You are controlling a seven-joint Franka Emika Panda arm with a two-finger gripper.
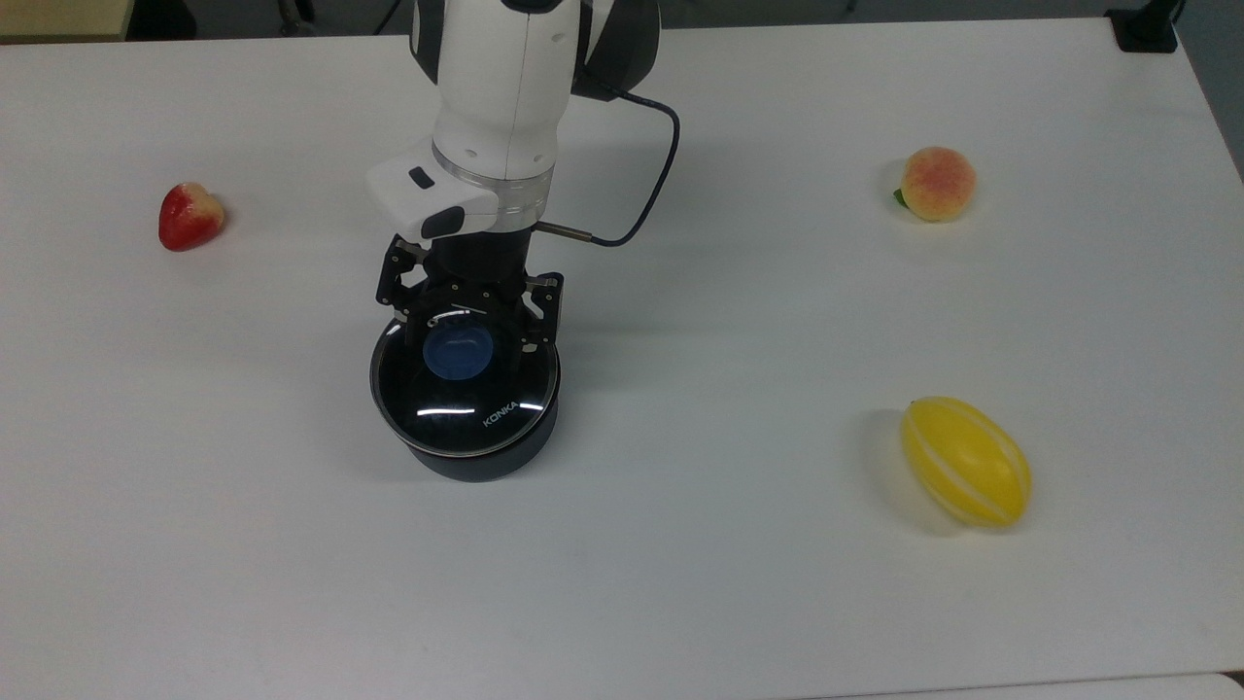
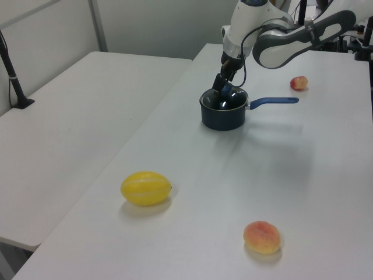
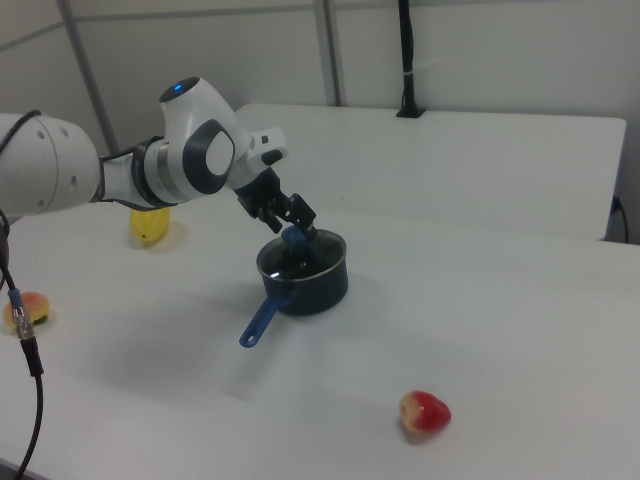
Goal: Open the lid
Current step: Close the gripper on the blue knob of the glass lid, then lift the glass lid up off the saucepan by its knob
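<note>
Round glass lid (image 1: 465,394); blue knob (image 1: 457,352)

In the top view, the saucepan (image 1: 486,449)'s handle is hidden behind the arm, and the lid (image 1: 465,389)'s far rim is covered by the hand (image 1: 466,335). The arm is cut off by the upper edge. Contact with the knob (image 1: 456,353) cannot be judged.

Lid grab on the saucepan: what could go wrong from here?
1. The gripper straddles the blue knob with its jaws open; if it is off-centre when it closes, the knob may slip out.
2. The lid sits flat on the saucepan; a skewed lift could drag the unrestrained pan across the table.
</note>
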